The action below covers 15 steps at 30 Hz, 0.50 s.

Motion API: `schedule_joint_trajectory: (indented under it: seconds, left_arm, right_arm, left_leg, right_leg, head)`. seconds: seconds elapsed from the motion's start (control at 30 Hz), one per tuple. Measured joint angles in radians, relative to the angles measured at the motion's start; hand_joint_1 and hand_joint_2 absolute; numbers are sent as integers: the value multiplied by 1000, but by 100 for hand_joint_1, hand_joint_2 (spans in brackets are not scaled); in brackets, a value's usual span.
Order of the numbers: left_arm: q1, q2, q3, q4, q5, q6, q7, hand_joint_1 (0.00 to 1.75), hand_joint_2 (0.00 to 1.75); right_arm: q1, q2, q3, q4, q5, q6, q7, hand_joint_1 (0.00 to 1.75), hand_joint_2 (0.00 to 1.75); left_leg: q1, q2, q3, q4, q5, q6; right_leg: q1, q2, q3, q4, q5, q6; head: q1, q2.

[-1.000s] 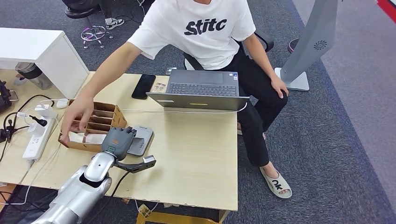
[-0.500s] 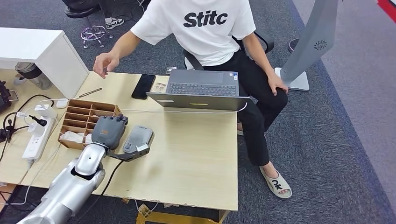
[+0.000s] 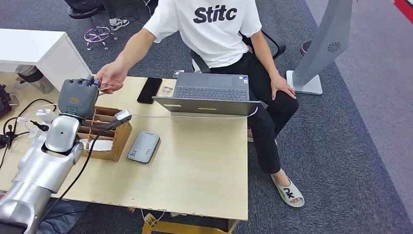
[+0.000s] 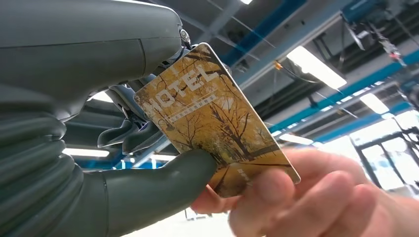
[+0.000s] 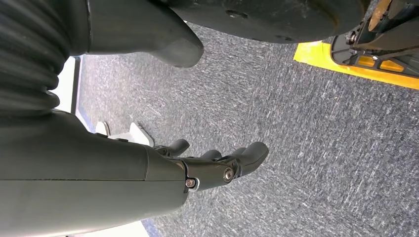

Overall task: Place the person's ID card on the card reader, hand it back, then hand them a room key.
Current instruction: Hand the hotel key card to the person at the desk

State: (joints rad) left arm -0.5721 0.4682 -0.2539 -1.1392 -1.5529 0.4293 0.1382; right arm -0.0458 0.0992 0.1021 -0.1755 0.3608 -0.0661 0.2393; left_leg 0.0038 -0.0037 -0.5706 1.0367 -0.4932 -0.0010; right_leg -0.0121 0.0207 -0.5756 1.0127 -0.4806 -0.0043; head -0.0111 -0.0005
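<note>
- Left hand [image 4: 99, 163] pinches the key card [image 4: 212, 123] between thumb and fingers, raised above the table's [image 3: 204, 161] far left corner.
- A person's hand [image 4: 306, 197] grips the card's other end.
- Right hand [image 5: 197, 170] hangs over the carpet, fingers loosely apart, holding nothing.
- The reader [image 3: 144, 146] lies just right of the cardboard box.

The robot's left arm [image 3: 46, 161] is built of rounded silver shells, with a black cable running along its side. Its left hand [image 3: 78, 97] has a dark grey back bearing a small orange mark, and a grey ribbed cover sits at the wrist. A thick grey thumb [image 4: 163, 185] juts out beside darker fingers [image 4: 128, 136]. The right hand [image 5: 197, 163] shows a dark casing with small silver screws near its fingers [image 5: 249, 153]
</note>
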Motion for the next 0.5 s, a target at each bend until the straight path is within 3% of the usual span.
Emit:
schedule_joint_trajectory:
  seconds: [0.17,0.3,0.4,0.5]
  left_arm:
    - [-14,13,-1,0,0,3,25,175,175]
    - [8,13,-13,-1,0,81,48,0,175]
    - [52,-1,-21,-23,1,170,63,0,175]
    - [102,-31,-17,-68,22,186,23,0,175]
  right_arm:
    - [0,0,-5,0,-7,0,-1,0,175]
    - [0,0,-9,0,-3,-2,-1,0,175]
    - [0,0,-10,0,4,-4,2,0,175]
    - [0,0,-14,0,6,-4,7,0,175]
  left_leg:
    - [0,0,0,0,0,0]
    - [0,1,0,0,0,0]
    - [0,1,0,0,0,0]
    - [0,0,-1,0,0,0]
  right_leg:
    - [0,0,0,0,0,0]
    - [0,1,0,0,0,0]
    - [0,1,0,0,0,0]
    - [0,0,0,-1,0,0]
  head:
    - [0,0]
    - [0,0]
    - [0,0]
    - [0,0]
